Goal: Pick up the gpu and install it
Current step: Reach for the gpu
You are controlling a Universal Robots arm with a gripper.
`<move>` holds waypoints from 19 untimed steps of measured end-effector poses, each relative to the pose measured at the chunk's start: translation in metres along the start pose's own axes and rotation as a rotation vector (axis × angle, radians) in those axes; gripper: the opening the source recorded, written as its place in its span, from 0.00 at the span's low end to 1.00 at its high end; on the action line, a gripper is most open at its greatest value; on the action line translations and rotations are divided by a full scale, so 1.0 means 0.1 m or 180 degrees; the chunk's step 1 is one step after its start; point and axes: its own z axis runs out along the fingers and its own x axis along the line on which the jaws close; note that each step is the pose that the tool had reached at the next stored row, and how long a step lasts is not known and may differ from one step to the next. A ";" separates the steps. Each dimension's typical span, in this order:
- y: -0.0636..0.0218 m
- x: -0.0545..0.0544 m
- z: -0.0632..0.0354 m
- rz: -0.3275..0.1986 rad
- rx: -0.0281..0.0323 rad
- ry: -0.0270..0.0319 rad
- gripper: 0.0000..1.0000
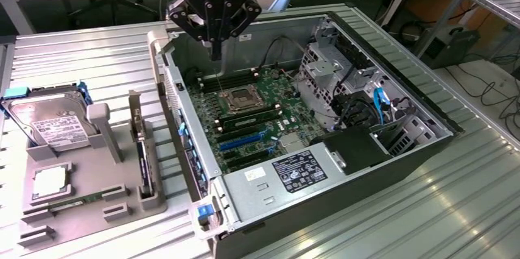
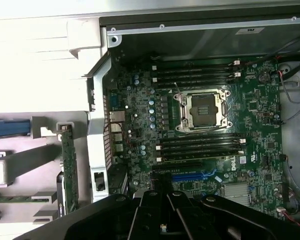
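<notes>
Grey holder (image 1: 89,210) cradles gpu (image 1: 145,164) upright; closed fingers (image 1: 215,49) hang well apart.

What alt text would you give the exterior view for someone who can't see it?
A robot arm's shut, empty gripper hangs over an open computer case. The gpu stands on edge in a grey holder beside the case, at the exterior view's left, with a hard drive.

gpu (image 1: 145,164) | thin dark card | upright on edge | slotted in grey holder (image 1: 97,177)
</notes>
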 end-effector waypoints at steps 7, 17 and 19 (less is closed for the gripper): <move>-0.001 0.02 -0.001 0.0000 0.0000 0.0000 0.11; -0.003 0.04 -0.001 0.0000 0.0000 0.0000 0.11; -0.003 0.04 -0.001 0.0000 0.0000 0.0000 0.11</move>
